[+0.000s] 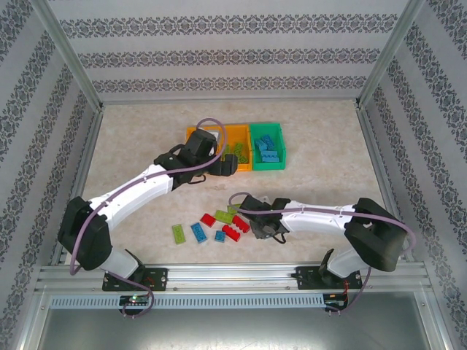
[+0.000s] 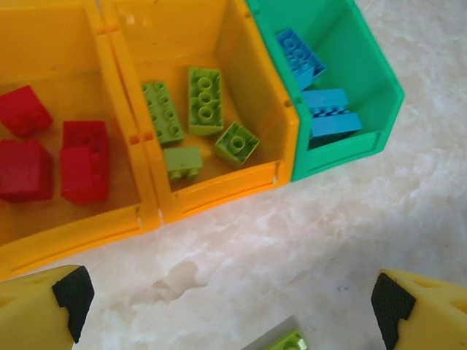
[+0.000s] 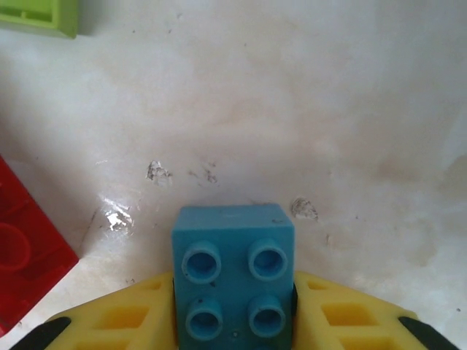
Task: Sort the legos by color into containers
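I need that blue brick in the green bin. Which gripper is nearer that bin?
Left. The left gripper, open, is just in front of the green bin, slightly to its left. The right gripper grips a blue brick well back, among the loose bricks.

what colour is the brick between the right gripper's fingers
Blue. The brick in the right gripper shows best in the right wrist view.

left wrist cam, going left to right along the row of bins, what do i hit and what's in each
left orange bin with red legos -> second orange bin with lime green legos -> green bin with blue legos
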Robot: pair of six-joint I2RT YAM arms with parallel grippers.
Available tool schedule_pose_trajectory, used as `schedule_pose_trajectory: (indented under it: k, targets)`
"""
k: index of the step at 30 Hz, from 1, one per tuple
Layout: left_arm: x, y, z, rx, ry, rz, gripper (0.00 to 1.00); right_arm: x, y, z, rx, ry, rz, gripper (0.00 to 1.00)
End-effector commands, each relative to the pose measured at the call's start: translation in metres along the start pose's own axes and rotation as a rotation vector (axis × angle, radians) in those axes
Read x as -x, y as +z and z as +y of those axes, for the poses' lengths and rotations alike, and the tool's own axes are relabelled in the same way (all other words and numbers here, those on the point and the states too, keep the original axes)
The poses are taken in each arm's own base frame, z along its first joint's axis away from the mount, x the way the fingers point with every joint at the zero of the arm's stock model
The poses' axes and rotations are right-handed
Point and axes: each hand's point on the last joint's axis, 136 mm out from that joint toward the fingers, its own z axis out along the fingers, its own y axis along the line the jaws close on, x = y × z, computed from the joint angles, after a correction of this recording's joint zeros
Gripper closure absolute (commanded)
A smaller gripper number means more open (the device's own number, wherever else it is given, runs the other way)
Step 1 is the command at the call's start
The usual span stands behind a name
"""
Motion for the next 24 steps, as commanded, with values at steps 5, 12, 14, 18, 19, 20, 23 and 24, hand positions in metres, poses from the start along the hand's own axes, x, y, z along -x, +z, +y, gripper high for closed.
schedule_pose_trajectory:
  k: [5, 12, 14, 18, 19, 20, 23, 24]
  targets:
    - [-0.002, -0.018, 0.02, 0.074, 0.006, -0.054, 0.01, 0.035, -0.019, -0.018, 0.011, 0.086, -0.15, 0.68]
    - [-0.025, -0.021, 0.038, 0.133, 0.024, -0.019, 0.01, 0.107, -0.04, -0.049, 0.166, 0.264, -0.264, 0.71]
    - [-0.031, -0.022, 0.043, 0.146, 0.025, -0.009, 0.01, 0.129, -0.047, -0.056, 0.2, 0.292, -0.298, 0.71]
    - [-0.042, -0.023, 0.049, 0.157, 0.021, 0.004, 0.01, 0.178, -0.058, -0.077, 0.249, 0.365, -0.368, 0.73]
    - [-0.044, -0.023, 0.05, 0.16, 0.02, 0.005, 0.01, 0.19, -0.058, -0.08, 0.256, 0.374, -0.371, 0.74]
    - [-0.046, -0.024, 0.052, 0.163, 0.021, 0.008, 0.01, 0.199, -0.058, -0.083, 0.259, 0.376, -0.374, 0.74]
    - [-0.053, -0.024, 0.057, 0.182, 0.026, 0.021, 0.01, 0.23, -0.058, -0.087, 0.244, 0.357, -0.382, 0.75]
    - [-0.056, -0.024, 0.059, 0.188, 0.027, 0.027, 0.01, 0.238, -0.054, -0.09, 0.222, 0.35, -0.378, 0.74]
